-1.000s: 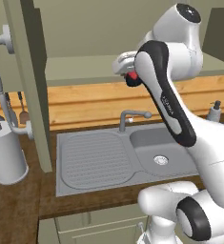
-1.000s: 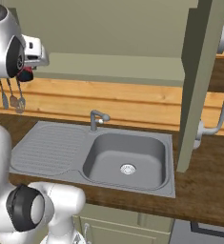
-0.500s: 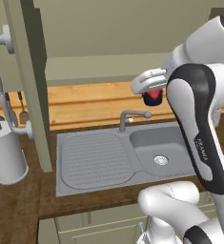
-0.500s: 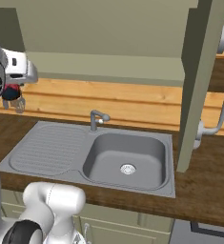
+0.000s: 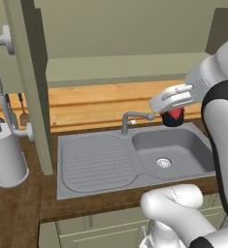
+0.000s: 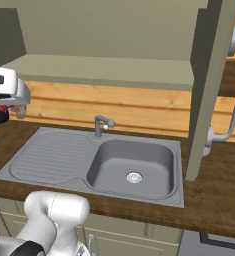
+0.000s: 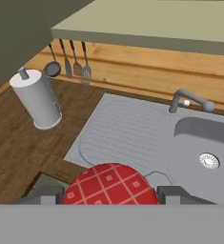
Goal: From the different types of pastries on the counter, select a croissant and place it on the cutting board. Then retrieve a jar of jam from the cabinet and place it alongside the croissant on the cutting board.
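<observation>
Claw (image 5: 173, 110) pinching the jam jar (image 5: 173, 116), carried in the air above the sink (image 5: 135, 155). In the left base view the jar hangs at about 1 o'clock from the drain, just beside the tap (image 5: 135, 118) spout. In the hand view the jar's red checked lid (image 7: 111, 186) sits between the two finger tips (image 7: 45, 194), which press on it from both sides; the draining board lies below it.

Cabinet door (image 5: 30, 87) stands open at 9 o'clock in the left base view, with a paper towel roll (image 5: 6, 155) on the wooden surface (image 5: 18, 213) under it. Utensils (image 7: 68, 59) hang on the wall at 11 o'clock in the hand view.

Progress, as judged: the jar is out of the cabinet and in transit, so the fetching half of the second step looks done. Left: carry it to the cutting board and set it down alongside the croissant. Whether the croissant already lies on the board cannot be checked from here.
</observation>
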Motion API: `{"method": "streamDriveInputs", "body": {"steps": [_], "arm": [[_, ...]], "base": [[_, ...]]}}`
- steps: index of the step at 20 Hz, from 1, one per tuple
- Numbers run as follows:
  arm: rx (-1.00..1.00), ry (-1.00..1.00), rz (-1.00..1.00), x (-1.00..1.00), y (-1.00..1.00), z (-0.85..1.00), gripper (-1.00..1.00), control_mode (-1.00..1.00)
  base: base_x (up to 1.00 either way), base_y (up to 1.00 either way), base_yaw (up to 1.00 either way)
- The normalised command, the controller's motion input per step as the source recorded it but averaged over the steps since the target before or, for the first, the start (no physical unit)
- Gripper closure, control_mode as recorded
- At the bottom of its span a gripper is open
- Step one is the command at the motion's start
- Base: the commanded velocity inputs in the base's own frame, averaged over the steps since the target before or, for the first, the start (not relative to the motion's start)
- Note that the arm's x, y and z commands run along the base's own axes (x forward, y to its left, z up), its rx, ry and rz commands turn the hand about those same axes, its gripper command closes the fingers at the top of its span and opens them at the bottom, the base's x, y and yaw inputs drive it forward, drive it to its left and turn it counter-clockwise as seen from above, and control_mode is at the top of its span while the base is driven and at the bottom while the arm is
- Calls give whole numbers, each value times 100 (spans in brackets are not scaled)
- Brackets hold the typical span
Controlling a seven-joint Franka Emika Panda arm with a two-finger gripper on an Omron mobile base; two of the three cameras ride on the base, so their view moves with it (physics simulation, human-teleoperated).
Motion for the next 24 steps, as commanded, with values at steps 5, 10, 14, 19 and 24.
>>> {"method": "streamDriveInputs", "body": {"steps": [5,10,14,19,24], "arm": [[0,0,0,-31,3,0,100,-100],[0,-1,-1,-64,0,0,100,-100],[0,0,0,-14,1,-9,100,-100],[0,0,0,0,0,-3,100,100],[0,0,0,0,0,0,100,100]], "base": [[0,0,0],[0,0,0],[0,0,0],[0,0,0],[-82,-29,-2]]}}
